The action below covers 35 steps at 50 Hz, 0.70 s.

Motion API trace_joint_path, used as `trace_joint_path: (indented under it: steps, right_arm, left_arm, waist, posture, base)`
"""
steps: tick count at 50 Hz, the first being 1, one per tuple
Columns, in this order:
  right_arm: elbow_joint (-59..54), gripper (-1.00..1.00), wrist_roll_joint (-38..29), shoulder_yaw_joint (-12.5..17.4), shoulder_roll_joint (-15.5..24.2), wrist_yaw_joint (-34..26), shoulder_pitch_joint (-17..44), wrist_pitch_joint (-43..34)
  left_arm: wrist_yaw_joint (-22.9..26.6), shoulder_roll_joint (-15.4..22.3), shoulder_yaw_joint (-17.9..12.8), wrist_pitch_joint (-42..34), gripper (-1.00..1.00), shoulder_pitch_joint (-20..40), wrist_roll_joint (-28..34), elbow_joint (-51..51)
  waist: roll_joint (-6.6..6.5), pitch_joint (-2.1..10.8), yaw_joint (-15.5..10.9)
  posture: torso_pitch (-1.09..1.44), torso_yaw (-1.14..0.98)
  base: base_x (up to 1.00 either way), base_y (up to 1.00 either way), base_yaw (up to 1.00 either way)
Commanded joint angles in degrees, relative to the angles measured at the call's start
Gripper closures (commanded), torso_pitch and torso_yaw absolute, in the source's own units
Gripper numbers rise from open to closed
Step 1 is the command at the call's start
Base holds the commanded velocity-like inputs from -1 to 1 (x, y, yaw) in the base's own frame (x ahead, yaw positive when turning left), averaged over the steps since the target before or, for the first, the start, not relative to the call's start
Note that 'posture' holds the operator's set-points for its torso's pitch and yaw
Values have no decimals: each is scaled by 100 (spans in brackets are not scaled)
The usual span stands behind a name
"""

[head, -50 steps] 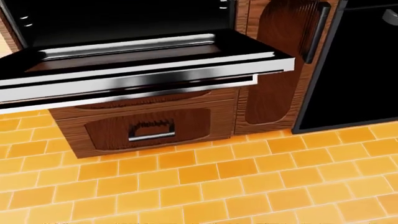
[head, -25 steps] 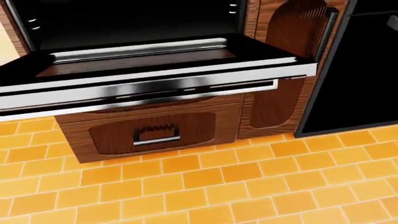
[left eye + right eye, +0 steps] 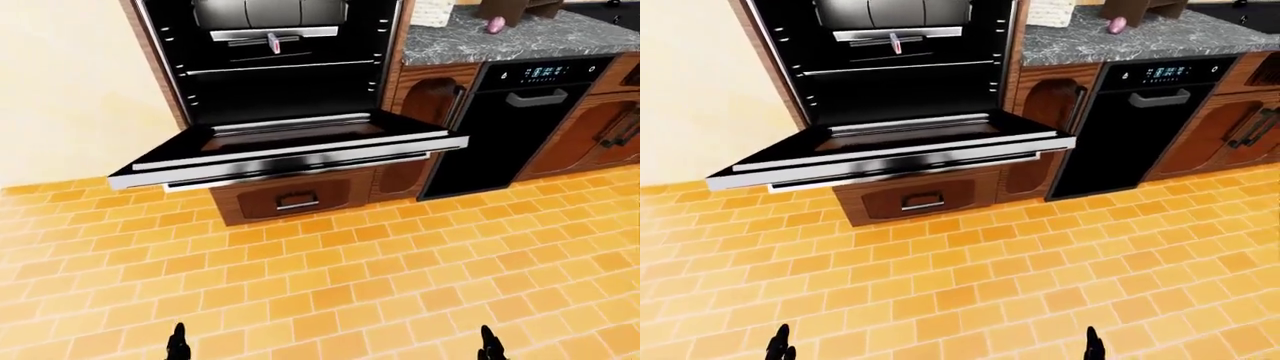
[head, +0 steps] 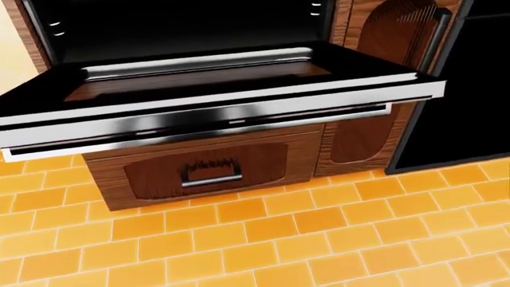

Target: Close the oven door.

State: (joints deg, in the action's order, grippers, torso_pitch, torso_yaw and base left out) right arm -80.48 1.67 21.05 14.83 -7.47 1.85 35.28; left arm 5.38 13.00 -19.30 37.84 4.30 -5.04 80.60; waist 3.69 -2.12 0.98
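Oven door (image 3: 290, 150) hangs fully open, level, steel-edged, across the frame's upper half. My hands' finger state: cannot tell. No legible writing.

The oven door (image 3: 290, 150) hangs fully open — dropped flat and level, jutting out over the orange tiles. Its upper face is glossy black with a brown-tinted pane, its outer edge a bright steel band with a long bar handle (image 4: 199, 122) beneath. Behind it the oven (image 3: 280, 60) cavity gapes dark — wire racks show inside.
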Motion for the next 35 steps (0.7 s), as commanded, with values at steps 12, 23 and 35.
trace_joint_path:
  steps: [12, 23, 35]
  right_arm:
    - [84, -100, 11, 3, 51, 13, 20, 112]
    - [83, -100, 20, 15, 39, 3, 20, 108]
    - [80, -100, -28, 21, 31, 11, -27, 106]
  left_arm:
    - [-6, 144, -56, 158, -100, 42, -33, -117]
    - [-33, 142, -29, 152, -100, 49, -50, -118]
    - [-24, 158, -44, 182, -100, 1, -62, -113]
  waist:
    - [-888, 154, -51]
    - [-326, 53, -80]
    - [-94, 92, -22]
  posture:
    - [0, 0]
    - [0, 0]
    - [0, 0]
  base:
    - [0, 27, 0]
    - [0, 27, 0]
    - [0, 28, 0]
